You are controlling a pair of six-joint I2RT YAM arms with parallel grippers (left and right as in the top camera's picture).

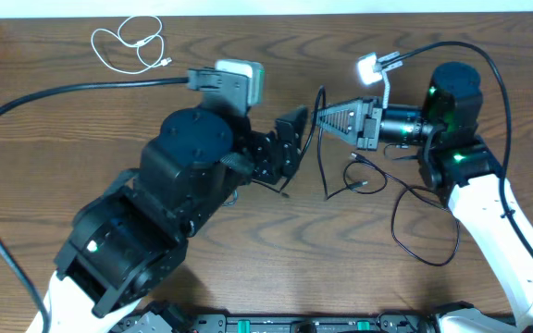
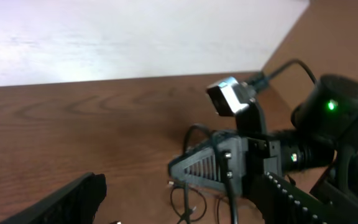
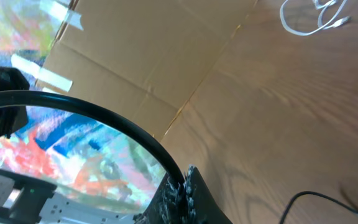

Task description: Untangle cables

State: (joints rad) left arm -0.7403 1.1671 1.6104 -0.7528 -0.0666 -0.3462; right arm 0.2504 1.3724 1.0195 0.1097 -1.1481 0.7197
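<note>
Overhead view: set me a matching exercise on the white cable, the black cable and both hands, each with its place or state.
1 white cable
2 black cable
3 left hand
4 right hand

A shut on the black cable
B open
C coiled alone, far-left corner
D running between the two hands

Pairs: 1-C, 2-D, 3-B, 4-A

Mid-table, the left gripper (image 1: 292, 141) reaches in from the left to face the right gripper (image 1: 325, 116) reaching in from the right, tips near each other. One long cable (image 1: 323, 157) crosses the right gripper's tip and drops to the table (image 1: 35, 157) between them. The other long cable (image 1: 424, 231) loops nearer the front edge, right of centre. The short cable (image 1: 130, 44) lies coiled at the far left corner, well apart from both arms.
</note>
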